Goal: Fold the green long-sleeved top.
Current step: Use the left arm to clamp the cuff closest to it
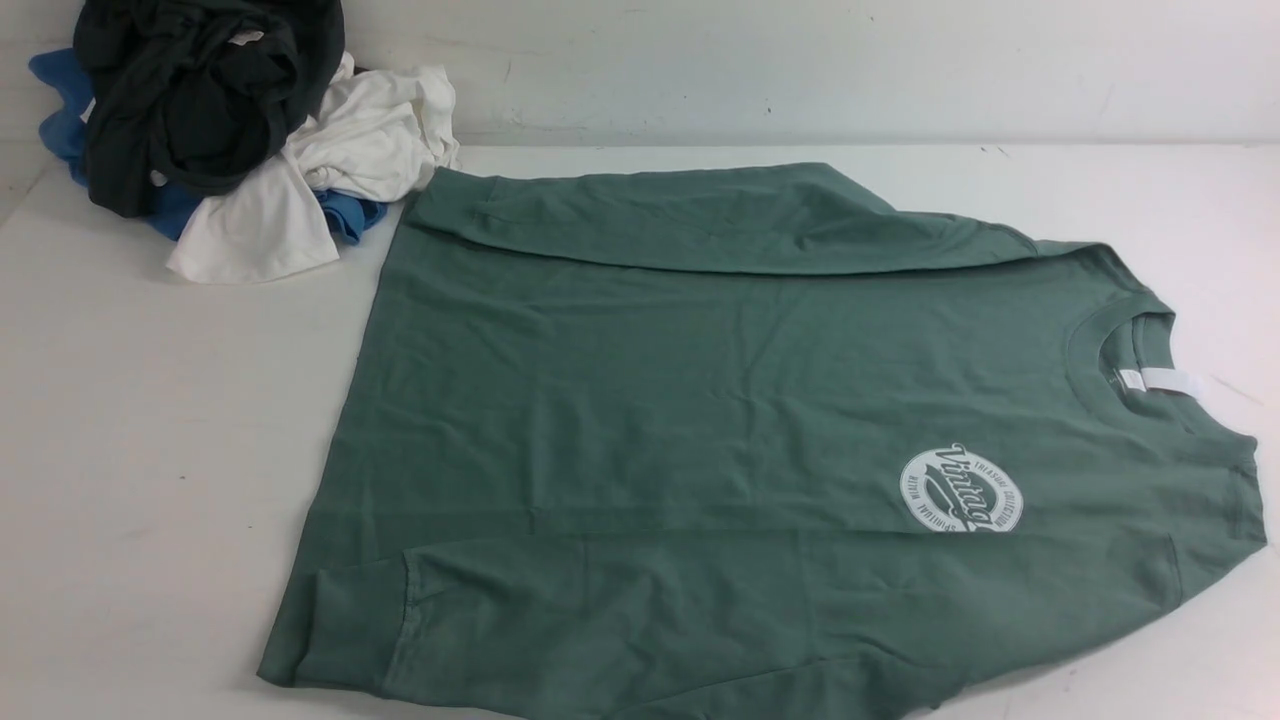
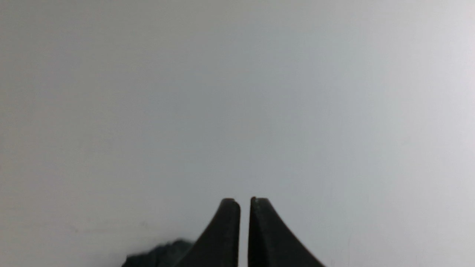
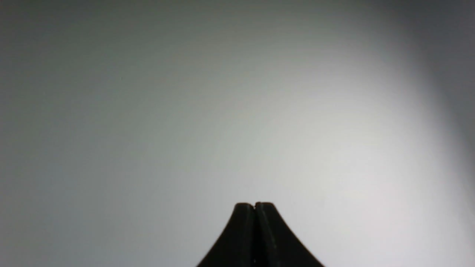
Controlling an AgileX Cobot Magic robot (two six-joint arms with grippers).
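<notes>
The green long-sleeved top (image 1: 700,400) lies flat on the white table, neck to the right and hem to the left. Its white round logo (image 1: 960,490) faces up and a white neck label (image 1: 1165,382) shows in the collar. One sleeve (image 1: 720,220) lies folded along the far edge, the other sleeve (image 1: 700,610) along the near edge. Neither arm appears in the front view. In the left wrist view my left gripper (image 2: 245,202) has only a thin slit between its black fingers and holds nothing. My right gripper (image 3: 254,204) is pressed shut and empty facing a blank pale wall.
A pile of clothes sits at the back left corner: a black garment (image 1: 200,90) on top, a white garment (image 1: 340,160) and a blue garment (image 1: 60,110) under it. A blurred dark shape (image 2: 159,254) shows beside the left fingers. A white wall (image 1: 800,60) backs the table.
</notes>
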